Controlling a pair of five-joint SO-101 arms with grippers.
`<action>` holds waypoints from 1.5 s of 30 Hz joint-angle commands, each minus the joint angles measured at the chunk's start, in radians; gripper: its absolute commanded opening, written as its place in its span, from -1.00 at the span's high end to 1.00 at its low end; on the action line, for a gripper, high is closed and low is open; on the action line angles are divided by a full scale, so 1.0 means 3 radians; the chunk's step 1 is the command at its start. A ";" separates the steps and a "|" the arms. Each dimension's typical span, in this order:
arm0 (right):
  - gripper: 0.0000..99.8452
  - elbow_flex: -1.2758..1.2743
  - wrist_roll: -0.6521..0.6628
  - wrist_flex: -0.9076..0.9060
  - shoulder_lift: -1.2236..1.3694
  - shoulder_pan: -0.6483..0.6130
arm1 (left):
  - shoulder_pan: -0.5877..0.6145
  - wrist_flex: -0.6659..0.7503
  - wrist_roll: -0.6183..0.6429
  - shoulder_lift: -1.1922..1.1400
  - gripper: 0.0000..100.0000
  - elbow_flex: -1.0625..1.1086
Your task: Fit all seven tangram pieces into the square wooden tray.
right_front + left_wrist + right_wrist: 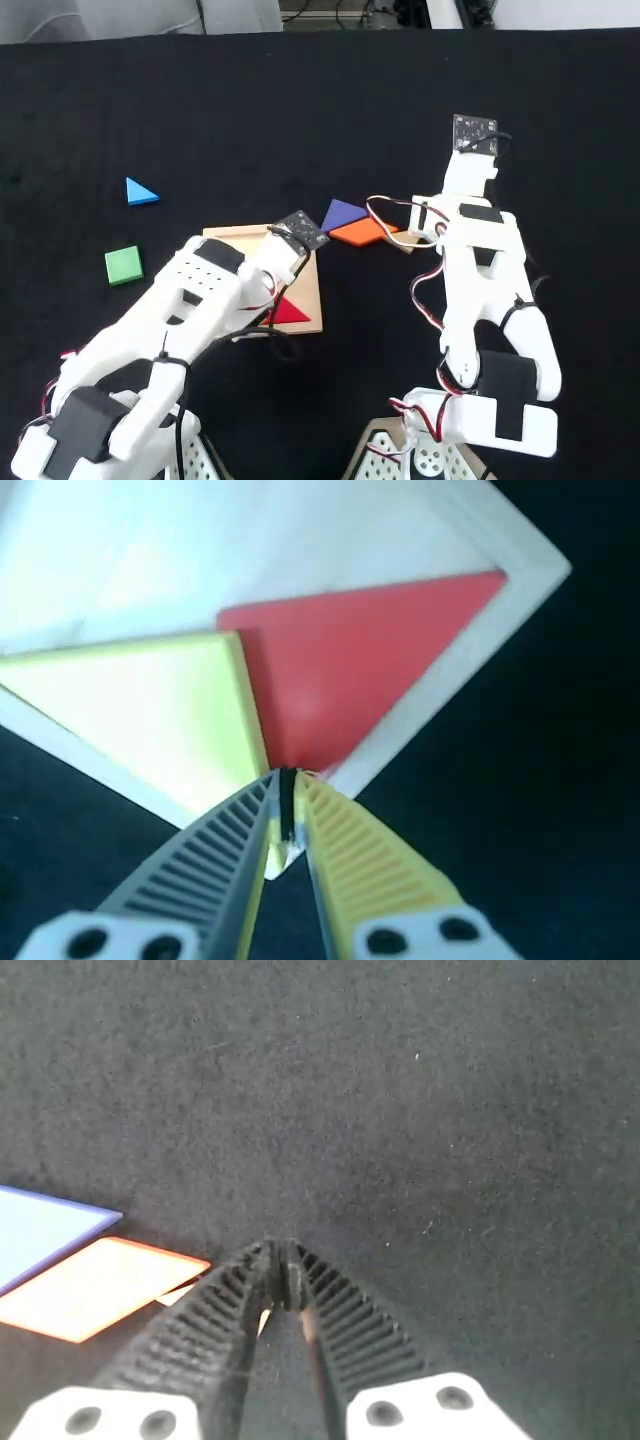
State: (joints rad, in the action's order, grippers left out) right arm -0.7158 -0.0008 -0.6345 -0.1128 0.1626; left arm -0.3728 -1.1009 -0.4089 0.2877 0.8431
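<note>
The square wooden tray (232,238) lies under my left arm (215,275). In it a red triangle (370,670) and a yellow triangle (150,715) lie side by side, and the red triangle (291,312) shows at the tray's near corner. My left gripper (287,805) is shut, its tips over the tray's rim (455,680) where the two triangles meet. My right gripper (283,1278) is shut just above the black cloth, next to an orange parallelogram (95,1287) and a purple triangle (40,1228). A pale sliver (176,1295) shows beneath its fingers.
A blue triangle (140,192) and a green square (123,265) lie loose on the cloth to the left of the tray. The purple triangle (343,213) and the orange parallelogram (360,232) sit between the tray and my right arm (480,250). Black cloth stretches open at the back.
</note>
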 commanded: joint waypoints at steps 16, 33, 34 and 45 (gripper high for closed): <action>0.98 0.0146 -0.0010 -0.0005 -0.0028 0.0026 | 0.0570 0.0082 -0.0271 -0.0020 0.94 -0.0325; 0.98 0.0125 -0.0005 0.0005 -0.0023 -0.0036 | 0.0315 0.1248 0.0404 -0.0077 0.94 -0.0325; 0.98 0.0125 -0.0005 0.0005 -0.0023 -0.0031 | 0.0263 0.1376 0.0404 -0.0118 0.94 -0.0279; 0.98 0.0136 -0.0005 0.0005 -0.0023 -0.0031 | 0.0161 0.1509 0.0399 -0.0619 0.94 -0.0304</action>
State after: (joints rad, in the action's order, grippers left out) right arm -0.7158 -0.0008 -0.6345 -0.1128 0.1626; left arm -0.2977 -0.6605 -0.2938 0.1250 0.7833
